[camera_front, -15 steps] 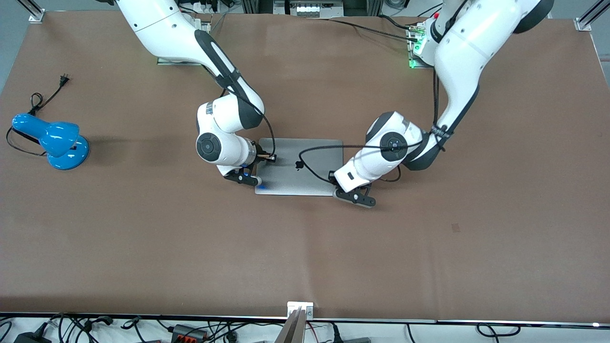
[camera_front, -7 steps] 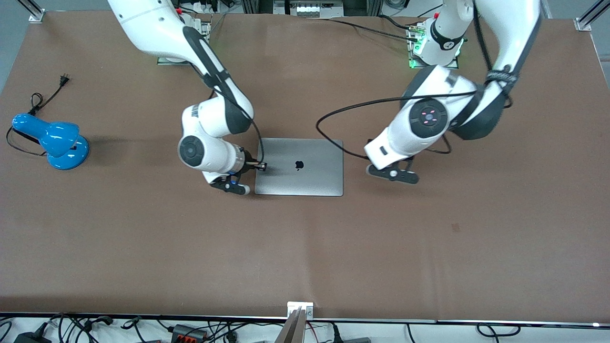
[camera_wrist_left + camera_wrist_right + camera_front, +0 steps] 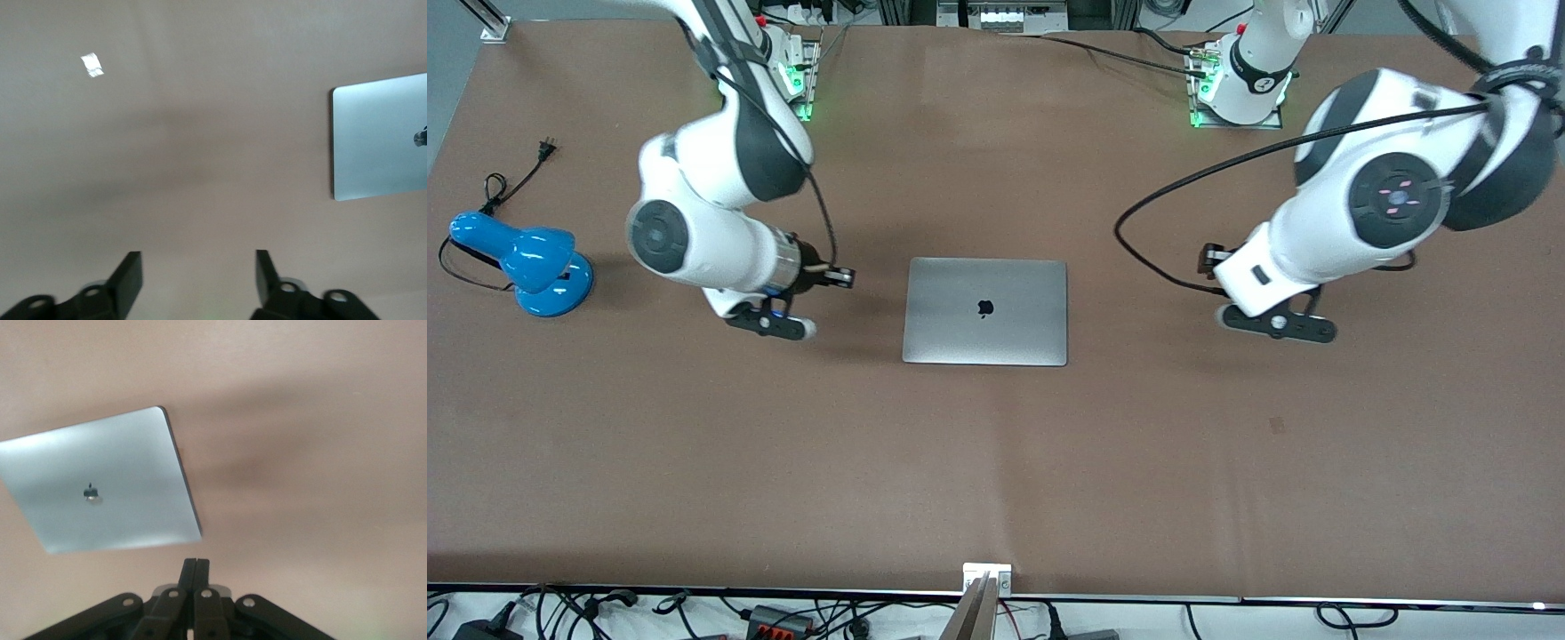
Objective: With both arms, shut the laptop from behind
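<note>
**Laptop shut, both arms off it**

Front view: I am seeing the laptop (image 3: 985, 311) lying closed mid-table on the brown table cover (image 3: 996, 462); a blue lamp (image 3: 523, 260) is sitting toward the right arm's end.

Left wrist view: left gripper (image 3: 198, 279) is hanging spread, holding nothing.

Right wrist view: right gripper (image 3: 196, 568) is pinched together, empty, over bare cover beside the laptop.

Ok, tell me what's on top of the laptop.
Nothing rests on the laptop: its closed lid is bare apart from the black logo. Keys and screen are hidden under the lid. Both grippers are off it.
</note>
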Robot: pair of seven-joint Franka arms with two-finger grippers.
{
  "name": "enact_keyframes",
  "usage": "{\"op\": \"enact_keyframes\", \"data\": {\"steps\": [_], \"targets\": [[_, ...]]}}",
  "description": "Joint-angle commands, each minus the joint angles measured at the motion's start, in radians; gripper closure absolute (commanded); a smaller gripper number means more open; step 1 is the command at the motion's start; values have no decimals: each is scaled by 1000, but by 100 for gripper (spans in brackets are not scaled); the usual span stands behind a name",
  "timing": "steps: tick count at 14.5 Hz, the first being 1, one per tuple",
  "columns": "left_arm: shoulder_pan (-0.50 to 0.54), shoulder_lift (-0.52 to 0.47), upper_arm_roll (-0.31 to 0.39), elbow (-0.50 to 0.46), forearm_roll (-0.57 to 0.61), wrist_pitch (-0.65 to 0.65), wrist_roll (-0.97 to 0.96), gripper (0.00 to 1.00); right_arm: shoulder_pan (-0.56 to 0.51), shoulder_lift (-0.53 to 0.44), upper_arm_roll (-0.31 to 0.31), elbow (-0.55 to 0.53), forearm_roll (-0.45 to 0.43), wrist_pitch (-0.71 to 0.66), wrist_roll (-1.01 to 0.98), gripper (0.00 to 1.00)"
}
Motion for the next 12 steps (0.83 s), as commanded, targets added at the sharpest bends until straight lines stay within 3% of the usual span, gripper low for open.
{"op": "enact_keyframes", "data": {"steps": [1,4,8,12], "targets": [[52,12,-4,82,22,-38,135,0,2,-23,-88,102,-11,-196,-81,100],[93,-42,0,88,17,-107,179,0,2,-23,-151,222,-112,-374,-178,100],[104,-105,45,82,14,-101,180,0,3,-29,-224,308,-143,-497,-240,100],[-33,-175,297,33,-3,-81,177,0,3,-83,-257,351,-270,-516,-469,100]]}}
